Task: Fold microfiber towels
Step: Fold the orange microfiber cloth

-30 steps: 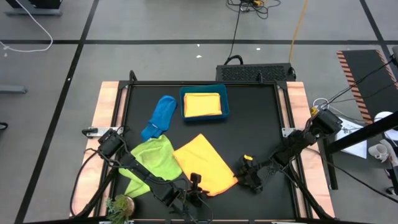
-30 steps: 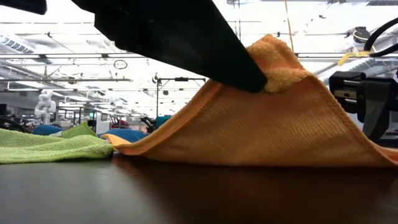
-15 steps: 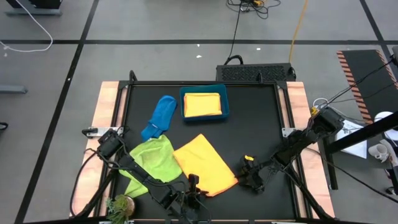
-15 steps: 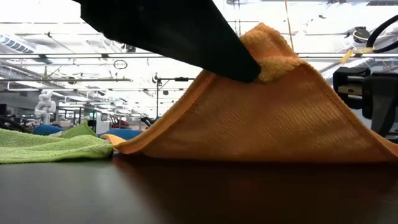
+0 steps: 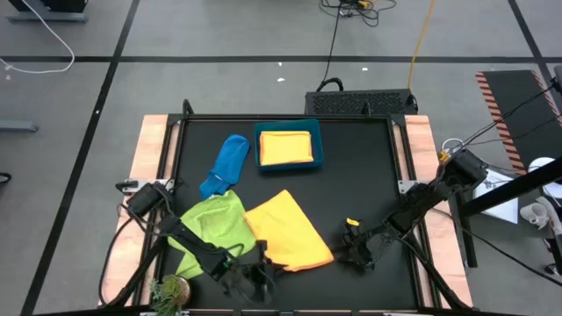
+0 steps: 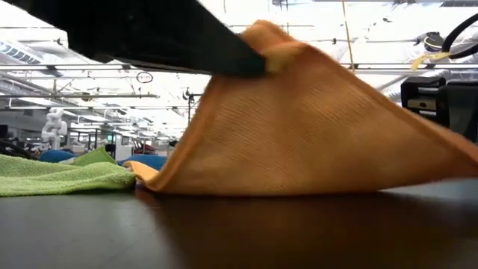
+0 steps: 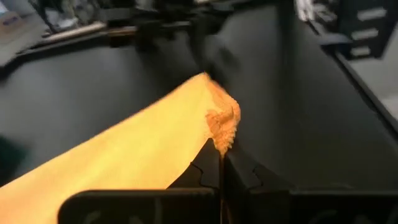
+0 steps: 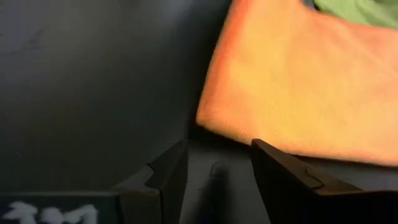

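Left wrist view: left gripper [image 7: 221,163] pinches orange towel [image 7: 134,152] corner, cloth trailing away.

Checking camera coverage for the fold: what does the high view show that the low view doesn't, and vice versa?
High view only: the teal bin holding a folded yellow towel, the blue towel's full shape, and the right gripper, open, beside the orange towel.

Low view only: the orange towel's corner lifted off the table into a tent.

Both: the orange towel pinched by the shut left gripper, with the green towel alongside.
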You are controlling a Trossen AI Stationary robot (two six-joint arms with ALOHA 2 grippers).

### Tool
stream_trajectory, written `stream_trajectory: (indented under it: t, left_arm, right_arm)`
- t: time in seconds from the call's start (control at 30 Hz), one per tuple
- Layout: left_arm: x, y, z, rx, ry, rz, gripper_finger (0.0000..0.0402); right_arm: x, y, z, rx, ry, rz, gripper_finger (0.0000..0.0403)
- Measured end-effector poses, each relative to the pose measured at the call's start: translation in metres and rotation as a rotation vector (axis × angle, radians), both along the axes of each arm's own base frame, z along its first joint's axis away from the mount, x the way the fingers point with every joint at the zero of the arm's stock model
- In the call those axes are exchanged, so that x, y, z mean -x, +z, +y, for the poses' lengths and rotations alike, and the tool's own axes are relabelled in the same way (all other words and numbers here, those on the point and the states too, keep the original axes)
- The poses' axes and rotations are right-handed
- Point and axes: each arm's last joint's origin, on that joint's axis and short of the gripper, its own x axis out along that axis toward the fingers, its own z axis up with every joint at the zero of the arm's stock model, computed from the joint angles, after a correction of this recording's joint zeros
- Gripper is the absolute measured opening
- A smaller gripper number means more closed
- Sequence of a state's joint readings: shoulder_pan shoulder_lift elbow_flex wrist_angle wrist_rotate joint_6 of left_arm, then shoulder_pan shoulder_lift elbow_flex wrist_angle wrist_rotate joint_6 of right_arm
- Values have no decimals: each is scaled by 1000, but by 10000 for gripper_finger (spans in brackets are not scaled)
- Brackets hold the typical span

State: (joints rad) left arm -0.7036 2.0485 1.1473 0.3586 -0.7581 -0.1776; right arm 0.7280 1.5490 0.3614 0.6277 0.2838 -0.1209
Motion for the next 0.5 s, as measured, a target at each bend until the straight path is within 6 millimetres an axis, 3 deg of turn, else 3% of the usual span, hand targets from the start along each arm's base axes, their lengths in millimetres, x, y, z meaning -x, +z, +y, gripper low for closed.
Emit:
stream_trajectory:
  t: [0.2,0.5]
  left_arm:
    - [22,-7,20,93,56,-108,0]
    - [30,-16,28,157,78,-146,0]
  right_arm:
    - [-6,1,4,0,27,-87,169]
    - [-21,-9,-6,33,-30,-151,169]
